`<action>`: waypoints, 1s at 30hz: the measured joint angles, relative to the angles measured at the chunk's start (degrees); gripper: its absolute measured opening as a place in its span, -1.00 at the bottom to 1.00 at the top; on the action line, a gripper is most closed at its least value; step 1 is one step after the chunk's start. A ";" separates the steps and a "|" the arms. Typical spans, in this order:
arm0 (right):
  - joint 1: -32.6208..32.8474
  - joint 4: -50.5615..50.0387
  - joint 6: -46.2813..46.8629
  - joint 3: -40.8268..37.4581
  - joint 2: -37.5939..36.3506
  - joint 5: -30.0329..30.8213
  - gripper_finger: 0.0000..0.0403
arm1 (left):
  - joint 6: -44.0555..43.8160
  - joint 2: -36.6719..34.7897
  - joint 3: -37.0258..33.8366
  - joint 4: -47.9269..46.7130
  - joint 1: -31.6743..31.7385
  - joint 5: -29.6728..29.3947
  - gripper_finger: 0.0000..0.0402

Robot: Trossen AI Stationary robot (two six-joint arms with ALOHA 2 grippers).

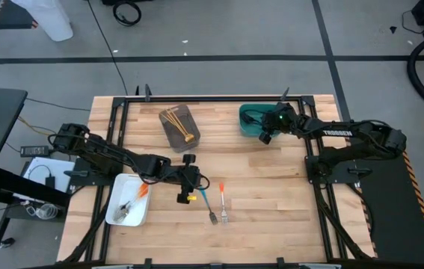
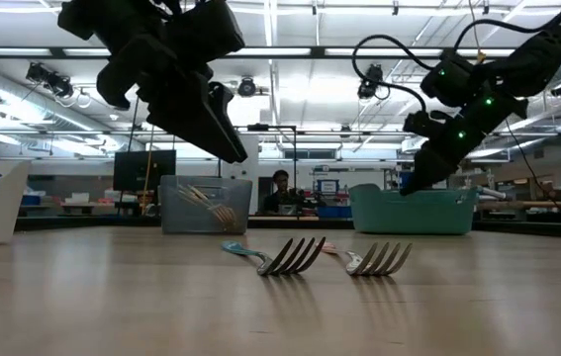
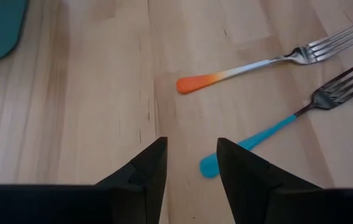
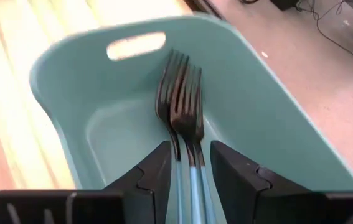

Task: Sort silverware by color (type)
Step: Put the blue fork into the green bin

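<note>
Blue-handled fork [image 3: 269, 134] just beyond open left gripper [image 3: 192, 165] — untouched.

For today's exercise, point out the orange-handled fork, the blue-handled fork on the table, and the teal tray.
orange-handled fork [image 3: 238, 73]: left wrist view, middle of its handle.
blue-handled fork [image 3: 257, 137]: left wrist view, on the blue handle.
teal tray [image 4: 70, 68]: right wrist view, on its wall beside the handle slot.

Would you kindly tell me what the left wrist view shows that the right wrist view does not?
Only the left wrist view shows two forks on the bare table: the orange-handled fork and the blue-handled fork, ahead of the open left claw. Only the right wrist view shows blue-handled forks in the tray under the right claw. Both show the teal tray.
</note>
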 joint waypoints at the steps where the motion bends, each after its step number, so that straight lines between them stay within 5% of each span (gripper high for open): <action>1: 0.44 -0.08 0.37 0.39 0.00 0.00 -0.39 | 0.09 0.00 0.00 0.09 0.00 0.03 -0.26; 12: 9.05 -0.05 5.18 1.37 0.00 0.97 -0.39 | 1.66 0.00 0.00 1.08 -0.20 5.90 -0.26; 21: 18.82 0.17 7.65 1.37 0.00 14.84 -0.39 | 10.08 0.02 0.01 2.87 -2.55 8.92 -0.26; 30: 28.50 5.31 8.36 1.37 0.00 16.98 -0.39 | 13.45 0.02 0.02 5.49 -4.84 8.90 -0.26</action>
